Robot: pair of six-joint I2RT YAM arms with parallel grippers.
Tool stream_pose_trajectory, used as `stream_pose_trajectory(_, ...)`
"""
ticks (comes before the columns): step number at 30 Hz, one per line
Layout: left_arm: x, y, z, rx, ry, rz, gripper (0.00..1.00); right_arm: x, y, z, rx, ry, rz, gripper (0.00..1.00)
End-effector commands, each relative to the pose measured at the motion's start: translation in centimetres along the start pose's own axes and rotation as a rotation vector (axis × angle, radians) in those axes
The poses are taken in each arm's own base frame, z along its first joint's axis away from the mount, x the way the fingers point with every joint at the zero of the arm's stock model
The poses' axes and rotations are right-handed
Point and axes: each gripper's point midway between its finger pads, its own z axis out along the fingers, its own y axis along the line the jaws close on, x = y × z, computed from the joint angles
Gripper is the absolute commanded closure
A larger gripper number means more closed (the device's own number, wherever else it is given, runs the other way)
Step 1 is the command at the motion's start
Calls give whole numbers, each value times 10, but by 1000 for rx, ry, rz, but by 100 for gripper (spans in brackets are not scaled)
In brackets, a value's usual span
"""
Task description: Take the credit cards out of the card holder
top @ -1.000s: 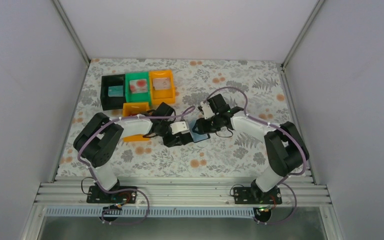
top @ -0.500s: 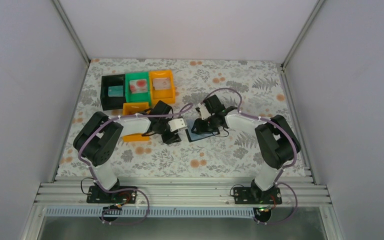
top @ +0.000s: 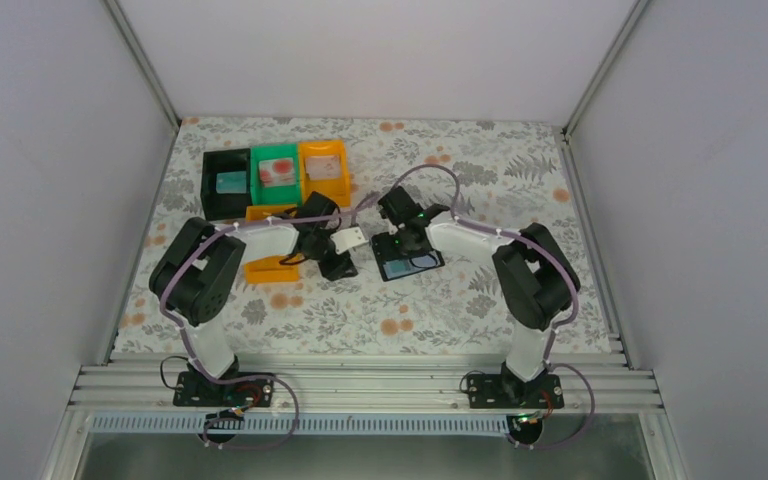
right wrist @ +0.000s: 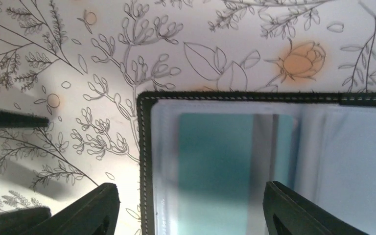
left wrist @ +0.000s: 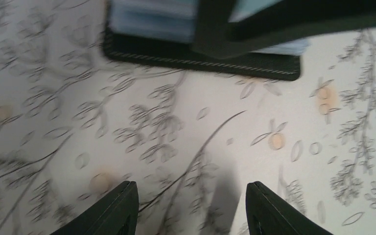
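The card holder lies open on the table, pale blue-grey inside with a dark stitched border. A teal credit card sits in its clear pocket. My right gripper is open just above that pocket, one finger outside the holder's edge and one over its fold; it also shows in the top view. My left gripper is open and empty over bare table, left of the card holder; it also shows in the top view. Other cards lie in trays: teal, whitish-with-red, pale grey.
A black tray, a green tray and an orange tray stand in a row at the back left. Another orange tray lies partly under my left arm. The cloth is floral.
My left gripper has moved slightly toward the back of the table. My right gripper has opened wider, over the holder's left panel. The holder has shifted slightly.
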Motion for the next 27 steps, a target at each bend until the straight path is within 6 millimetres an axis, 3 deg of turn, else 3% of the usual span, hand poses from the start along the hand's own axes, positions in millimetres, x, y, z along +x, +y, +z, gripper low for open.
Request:
stream_pose_trajectory(1,6,16,-13,14,8,-91,44,-1,-17,3,213,11,-37,22)
stream_pose_trajectory(9,-14,13,-28,56,-41,-94,42,32,-33,35,350,138,-89,22)
stream_pose_trajectory(14,-18,16,-30,48,-43,-90,42,36,-27,37,331,147,-98,55)
stream_pose_trajectory(19,-22,15,-33,56,-49,-83,42,16,-15,21,274,63,-84,72)
stream_pose_trajectory(22,-27,14,-36,65,-57,-84,42,5,-17,10,275,19,-70,90)
stream_pose_trajectory(27,-32,17,-39,52,-61,-78,41,-6,-15,-5,263,-27,-65,96)
